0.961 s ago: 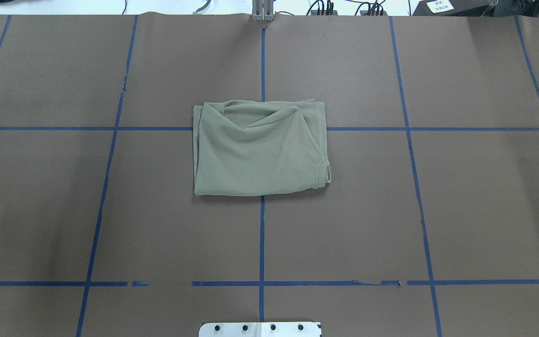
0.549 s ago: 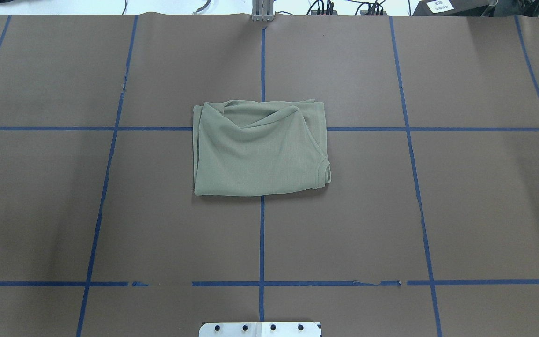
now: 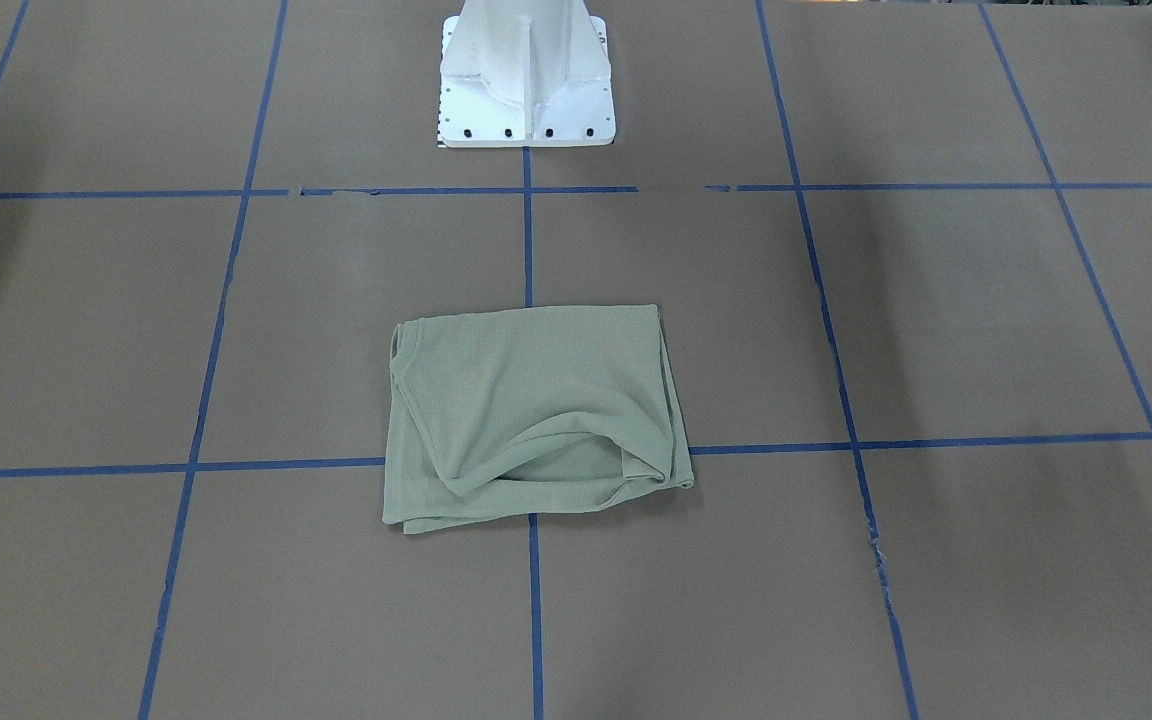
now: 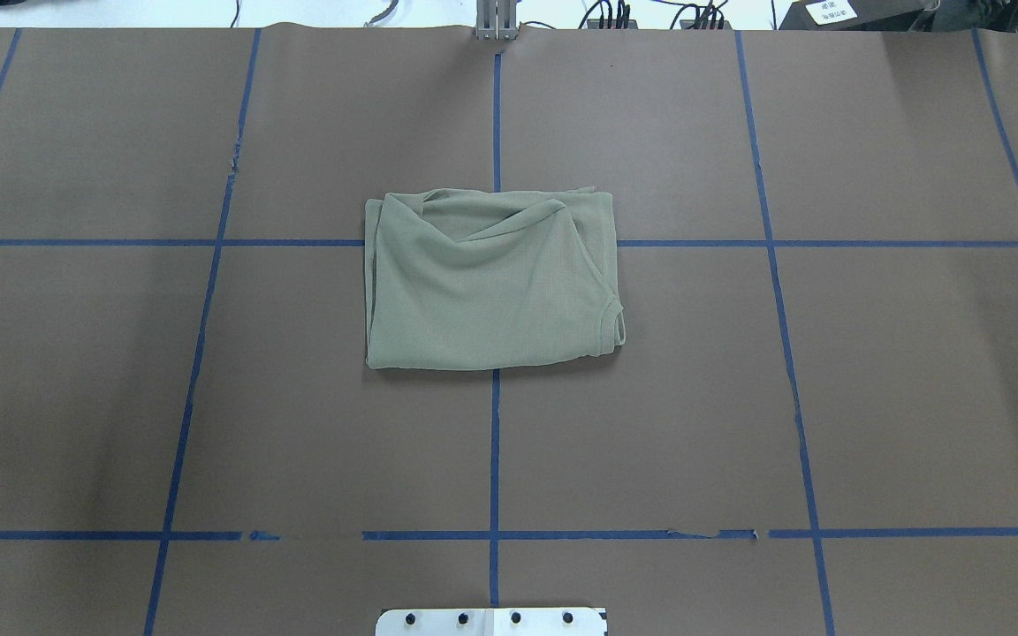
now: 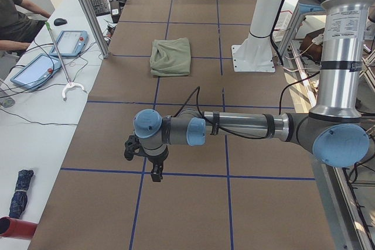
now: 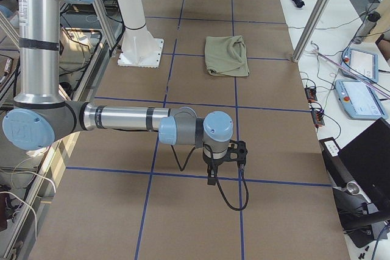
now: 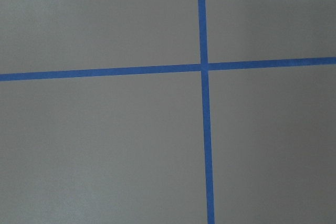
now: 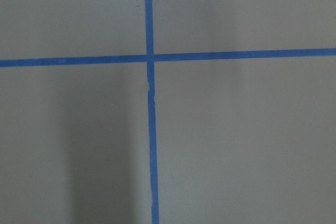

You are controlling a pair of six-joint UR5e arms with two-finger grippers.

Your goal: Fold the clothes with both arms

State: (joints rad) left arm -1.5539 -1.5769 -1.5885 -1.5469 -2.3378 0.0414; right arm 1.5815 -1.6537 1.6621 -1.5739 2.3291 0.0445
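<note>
The pale sage-green shirt [image 4: 491,283] lies folded into a rough rectangle at the middle of the brown table, its ribbed collar at its right near corner. It also shows in the front view [image 3: 536,420], the left side view [image 5: 171,57] and the right side view [image 6: 226,56]. My left gripper [image 5: 155,174] hangs over a blue tape crossing at the table's left end, far from the shirt. My right gripper [image 6: 210,178] hangs over a tape crossing at the right end. Both show only in the side views, so I cannot tell whether they are open or shut. The wrist views show only paper and tape.
The white pedestal base [image 3: 526,90] stands at the robot's edge of the table. An operators' bench with tablets [image 5: 35,68] and a seated person [image 5: 14,16] runs along the far side. Aluminium posts [image 5: 88,10] stand at that edge. A laptop [image 6: 365,162] sits at the right end.
</note>
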